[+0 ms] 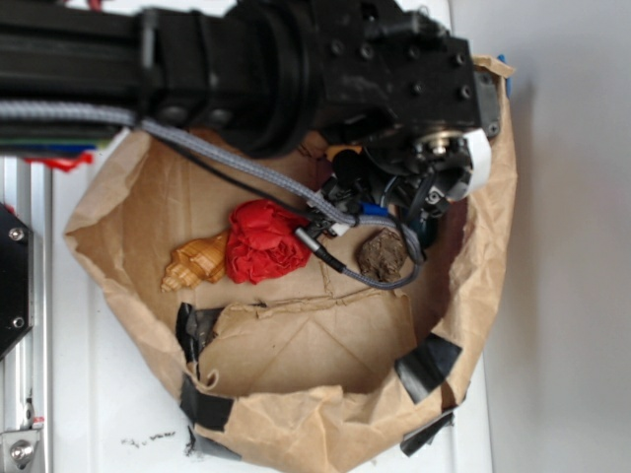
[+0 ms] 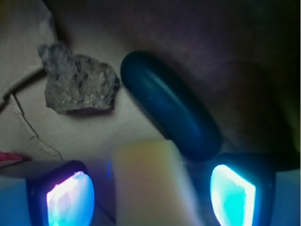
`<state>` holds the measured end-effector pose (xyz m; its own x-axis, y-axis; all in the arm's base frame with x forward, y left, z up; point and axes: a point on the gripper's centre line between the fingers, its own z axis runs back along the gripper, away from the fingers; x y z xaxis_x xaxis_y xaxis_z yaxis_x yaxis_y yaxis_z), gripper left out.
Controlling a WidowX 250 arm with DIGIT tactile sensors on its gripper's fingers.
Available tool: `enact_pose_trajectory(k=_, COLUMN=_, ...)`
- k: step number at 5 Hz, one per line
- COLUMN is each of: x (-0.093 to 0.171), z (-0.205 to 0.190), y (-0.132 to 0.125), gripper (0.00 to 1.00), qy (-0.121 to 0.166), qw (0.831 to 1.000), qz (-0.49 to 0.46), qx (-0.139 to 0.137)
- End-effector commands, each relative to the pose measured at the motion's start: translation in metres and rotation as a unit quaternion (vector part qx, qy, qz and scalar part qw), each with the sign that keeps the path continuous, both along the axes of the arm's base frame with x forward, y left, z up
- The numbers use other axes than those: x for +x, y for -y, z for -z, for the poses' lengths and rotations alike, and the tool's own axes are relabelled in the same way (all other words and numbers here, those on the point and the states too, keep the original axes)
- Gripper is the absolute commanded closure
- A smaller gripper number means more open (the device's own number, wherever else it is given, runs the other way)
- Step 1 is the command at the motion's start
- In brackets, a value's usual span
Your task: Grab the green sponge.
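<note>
A wrist camera looks down past the robot's claw (image 2: pixel 150 188) into a crumpled brown paper bag (image 1: pixel 296 340). The claw is released — its two lit pads (image 2: pixel 69 200) stand wide apart, and a pale yellow wedge sponge (image 2: pixel 150 183) shows blurred in the gap between them; whether it touches either pad cannot be told.

The green sponge (image 2: pixel 171 108), a dark capsule with rounded ends, lies on the paper just ahead of the claw, slanting from upper left down to the right-hand pad, its near end almost at that pad. A brown lumpy clump (image 2: pixel 80 84) sits ahead and to the left, close to the sponge's far end.

The sponge is probably light, soft and squashy, unlikely to slip or break — the narrow middle, pinched across its width, looks the best hold.
</note>
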<state>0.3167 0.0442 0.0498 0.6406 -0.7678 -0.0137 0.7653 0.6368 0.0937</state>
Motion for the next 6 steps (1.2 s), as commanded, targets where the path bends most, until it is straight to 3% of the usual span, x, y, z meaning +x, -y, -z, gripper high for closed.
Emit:
enact_pose_trajectory(k=1, x=0.004, z=0.010, y=-0.009, gripper=0.00, qy=-0.016, qw=1.000, qz=-0.002, qx=0.026)
enact_pose_trajectory(k=2, x=-0.001, z=0.015, y=-0.012, gripper=1.00, qy=-0.014, qw=0.999, qz=-0.012, qx=0.034)
enact_pose_trajectory(k=4, x=0.002, z=-0.003, y=-0.013, gripper=1.00, qy=-0.005, qw=1.000, qz=-0.027, qx=0.014)
enact_pose_trajectory(k=6, x=-0.026, z=-0.081, y=0.009, gripper=1.00, qy=0.043, qw=0.995, qz=-0.078, qx=-0.054)
